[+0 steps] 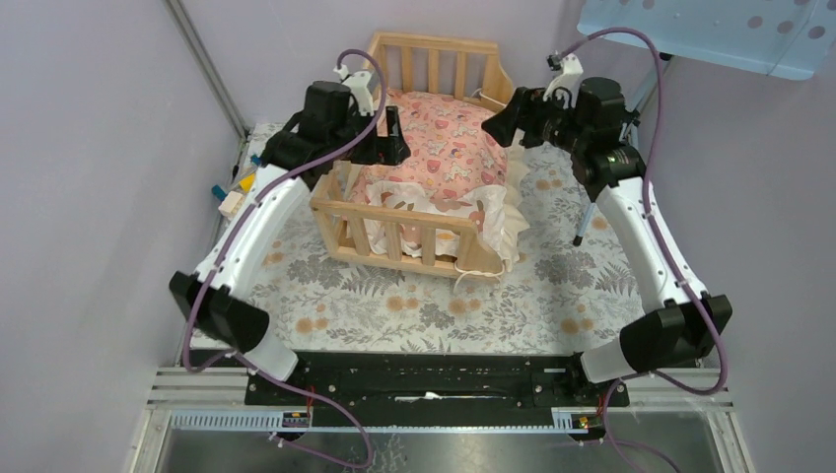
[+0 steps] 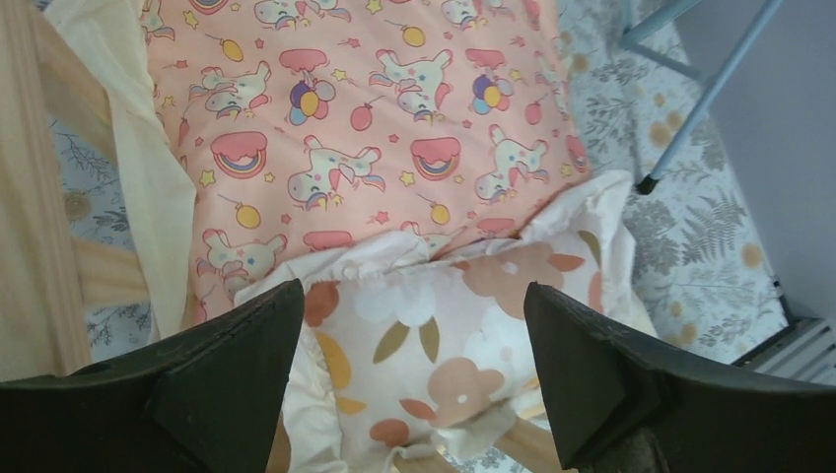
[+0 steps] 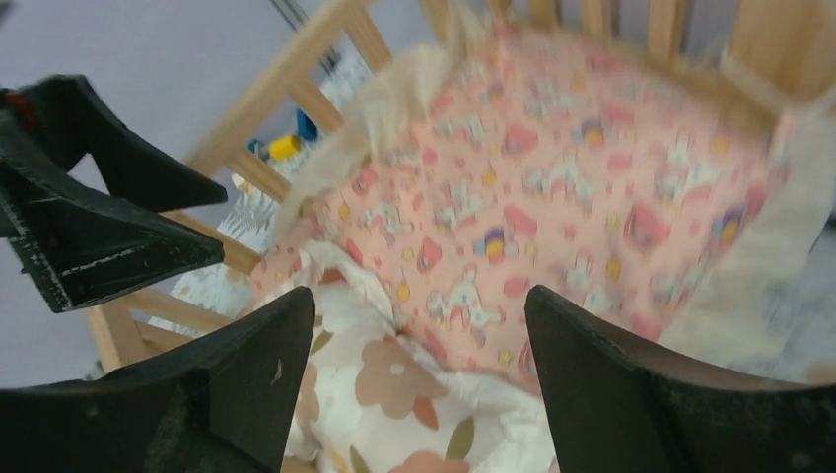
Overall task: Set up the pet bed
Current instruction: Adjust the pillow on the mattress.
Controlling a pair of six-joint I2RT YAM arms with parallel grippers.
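The bed point(image 1: 355, 210) sits on the table point(image 1: 325, 296) toward 12 o'clock. The cushion point(image 1: 444, 138) fills it, and the pillow point(image 1: 434, 202) slumps behind the rail at 6 o'clock. The left gripper point(image 1: 392, 133) hovers at the bed's 9 o'clock and the right gripper point(image 1: 505, 123) at 3 o'clock, both spread wide and holding nothing. The frame looks like stiff, light wood that would slide if nudged, so I'd grip a top rail. The bedding is floppy and best pinched at an edge.
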